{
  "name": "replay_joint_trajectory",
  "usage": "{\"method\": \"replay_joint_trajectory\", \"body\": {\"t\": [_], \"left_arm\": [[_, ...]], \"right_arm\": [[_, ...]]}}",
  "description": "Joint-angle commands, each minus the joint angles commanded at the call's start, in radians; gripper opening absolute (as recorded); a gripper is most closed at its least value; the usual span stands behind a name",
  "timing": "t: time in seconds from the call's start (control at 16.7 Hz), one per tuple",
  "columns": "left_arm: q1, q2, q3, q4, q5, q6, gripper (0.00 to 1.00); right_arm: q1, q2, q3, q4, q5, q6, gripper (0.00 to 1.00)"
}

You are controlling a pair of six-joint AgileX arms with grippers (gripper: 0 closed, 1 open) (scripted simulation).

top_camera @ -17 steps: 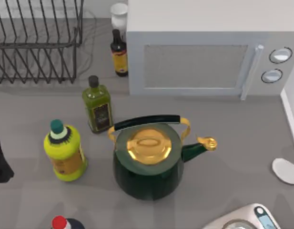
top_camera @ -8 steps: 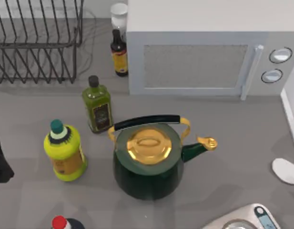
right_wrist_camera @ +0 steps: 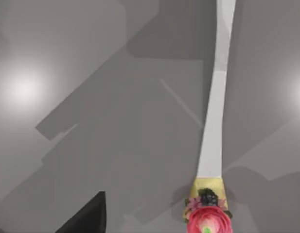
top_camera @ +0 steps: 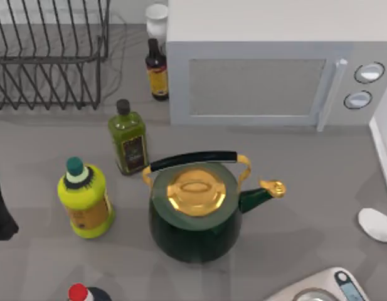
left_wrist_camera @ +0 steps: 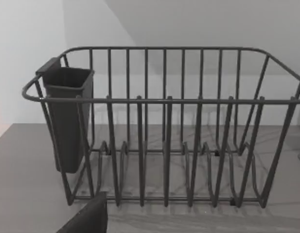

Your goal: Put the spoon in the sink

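White spoon [top_camera: 376, 224] cut off at table's [top_camera: 306, 188] right edge; either claw's grip impossible to tell.

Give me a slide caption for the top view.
Green kettle with gold lid at centre, microwave behind, white spoon lying at the table's right edge, dish rack far left.

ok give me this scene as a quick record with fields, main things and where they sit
spoon: small glossy white spoon, lying on the grey counter at the right edge
kettle: dark green kettle with gold lid, centre, spout pointing right
microwave: white microwave, behind the kettle
bottles: yellow bottle with teal cap and olive oil bottle, left of the kettle
rack: dark wire dish rack, top left
scale: silver-grey kitchen scale, bottom right
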Motion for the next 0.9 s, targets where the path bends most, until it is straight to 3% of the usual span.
{"method": "replay_joint_trajectory", "body": {"t": [0.36, 0.9], "left_arm": [[0.000, 0.000, 0.000, 0.000, 0.000, 0.000, 1.00], [0.000, 0.000, 0.000, 0.000, 0.000, 0.000, 1.00]], "right_arm": [[0.003, 0.016, -0.028, 0.040, 0.000, 0.003, 1.00], [0.002, 0.209, -0.243, 0.455, 0.000, 0.005, 1.00]]}}
